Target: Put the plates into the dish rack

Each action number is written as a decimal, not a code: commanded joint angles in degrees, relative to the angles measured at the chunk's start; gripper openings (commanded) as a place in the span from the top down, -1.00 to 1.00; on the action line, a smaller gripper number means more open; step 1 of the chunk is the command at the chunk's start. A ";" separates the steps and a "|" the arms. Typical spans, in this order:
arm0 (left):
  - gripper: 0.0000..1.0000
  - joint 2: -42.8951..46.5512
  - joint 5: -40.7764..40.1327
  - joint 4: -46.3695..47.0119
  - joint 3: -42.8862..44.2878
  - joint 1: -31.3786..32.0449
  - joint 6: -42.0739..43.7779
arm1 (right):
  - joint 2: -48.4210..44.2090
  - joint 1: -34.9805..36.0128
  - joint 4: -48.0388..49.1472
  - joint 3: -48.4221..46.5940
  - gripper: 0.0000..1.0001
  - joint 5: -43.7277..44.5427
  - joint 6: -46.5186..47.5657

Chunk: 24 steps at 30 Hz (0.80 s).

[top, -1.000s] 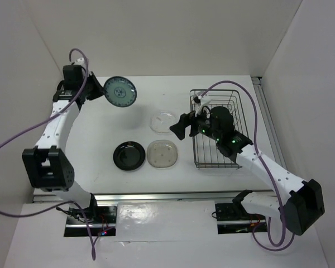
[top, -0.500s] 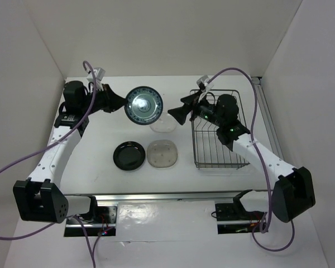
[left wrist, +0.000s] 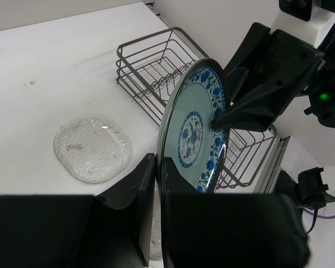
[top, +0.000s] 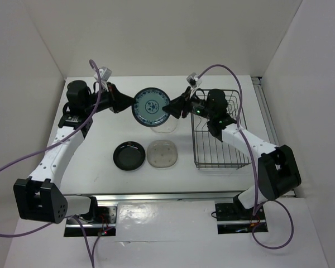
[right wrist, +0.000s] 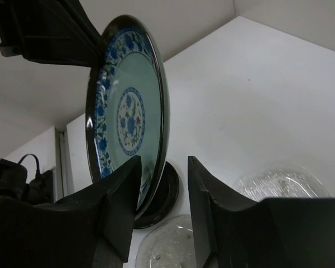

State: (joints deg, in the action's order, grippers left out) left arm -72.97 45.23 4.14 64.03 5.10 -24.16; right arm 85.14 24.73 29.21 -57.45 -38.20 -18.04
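The blue-green patterned plate (top: 151, 107) hangs on edge in the air over the table's back middle. My left gripper (top: 132, 105) is shut on its left rim (left wrist: 159, 167). My right gripper (top: 169, 108) is open, its jaws straddling the plate's opposite rim (right wrist: 163, 184); a gap shows beside the outer finger (right wrist: 204, 195). The clear glass plate (top: 166, 126) lies flat below, partly hidden. The black plate (top: 129, 155) and the grey-beige plate (top: 162, 153) sit side by side nearer the front. The dish rack (top: 218, 139), a dark wire basket, stands on the right.
White walls close in the table at the back and both sides. The right arm reaches across the rack's back left corner (top: 196, 95). Purple cables loop above both arms. In the left wrist view the rack (left wrist: 151, 67) lies behind the held plate (left wrist: 195, 128).
My left arm has carried the patterned plate rightward to the middle. My right gripper has risen from beside the rack, met the plate's right rim and narrowed its jaws around it.
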 commanded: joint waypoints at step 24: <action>-1.00 -10.61 -36.09 -23.65 13.84 1.58 -3.26 | -15.80 -1.35 -36.06 -5.64 1.00 70.96 5.39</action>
State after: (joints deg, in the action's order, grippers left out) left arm -83.29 13.28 -16.16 75.94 6.48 -25.98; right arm 69.41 23.70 -1.26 -60.03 18.90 -13.93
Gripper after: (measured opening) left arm 0.999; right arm 0.099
